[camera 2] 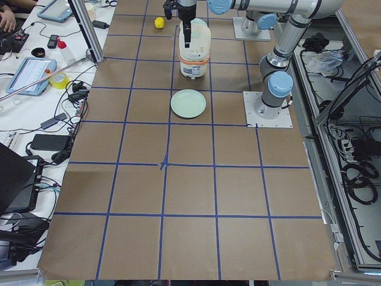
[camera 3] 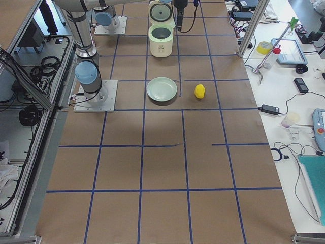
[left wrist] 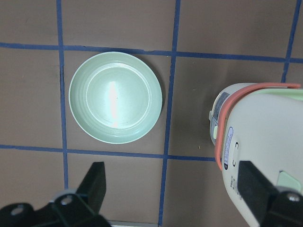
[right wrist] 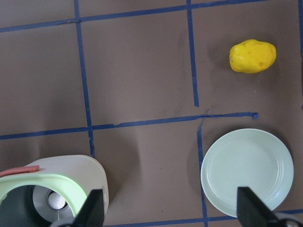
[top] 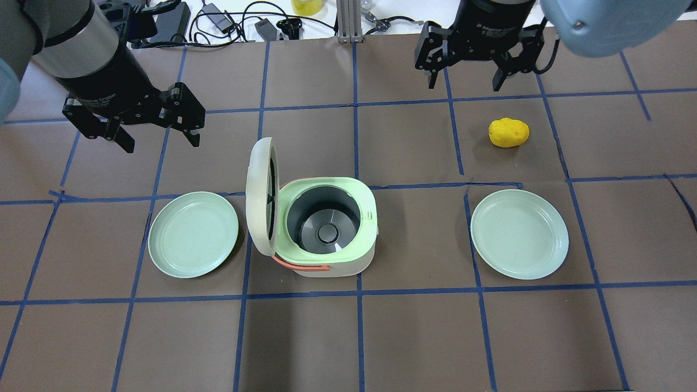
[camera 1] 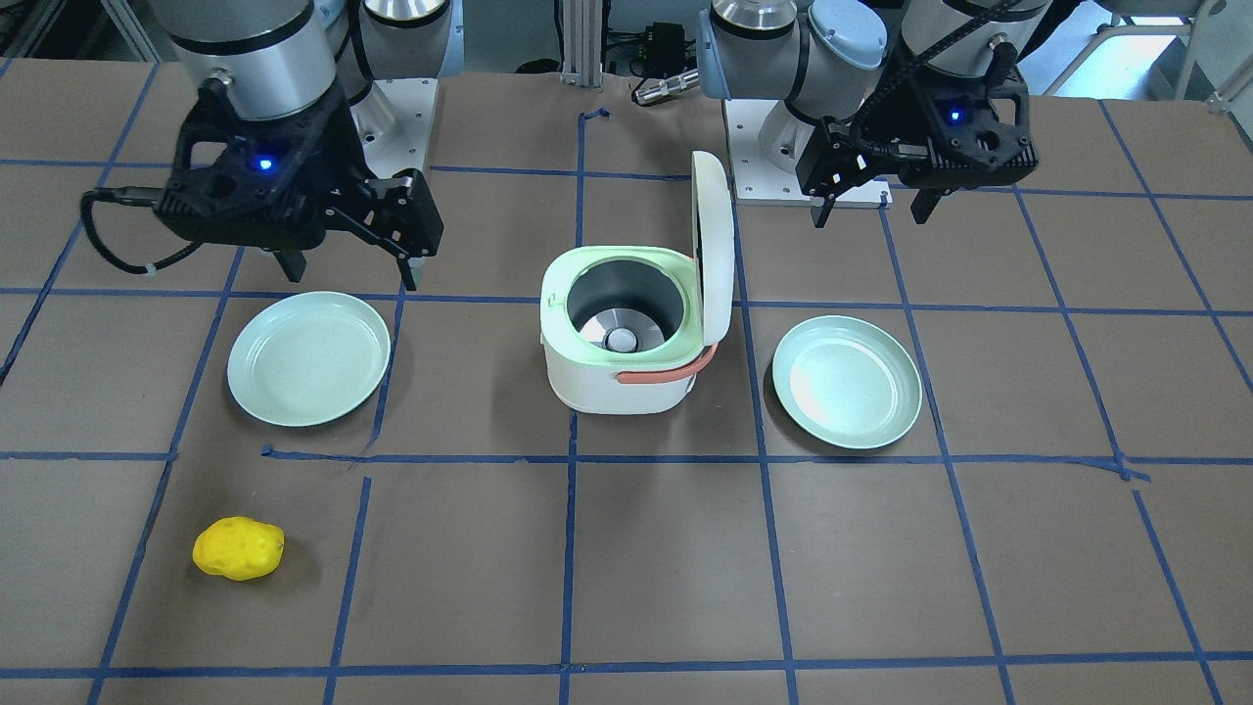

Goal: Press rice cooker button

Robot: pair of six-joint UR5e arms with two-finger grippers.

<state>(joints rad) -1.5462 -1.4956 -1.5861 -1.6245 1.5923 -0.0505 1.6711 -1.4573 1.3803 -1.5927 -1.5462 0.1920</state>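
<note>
The white rice cooker [top: 366, 256] stands mid-table with its lid [top: 258, 196] open and upright, showing the pale green rim and the empty grey inner pot. Its coral-orange handle [camera 1: 661, 374] lies down against the body. It also shows in the front view [camera 1: 607, 387], the left wrist view [left wrist: 265, 142] and the right wrist view [right wrist: 71, 175]. My left gripper [top: 160, 139] hovers open and empty, behind the lid side of the cooker, and shows in the front view [camera 1: 871, 211]. My right gripper [top: 465, 81] hovers open and empty, away from the cooker, and shows in the front view [camera 1: 350, 272].
A pale green plate [top: 193, 234] lies on the cooker's lid side and a second plate [top: 520, 234] on its other side. A yellow potato-like object [top: 508, 132] lies beyond the second plate. Cables and devices lie past the table's far edge [top: 228, 22].
</note>
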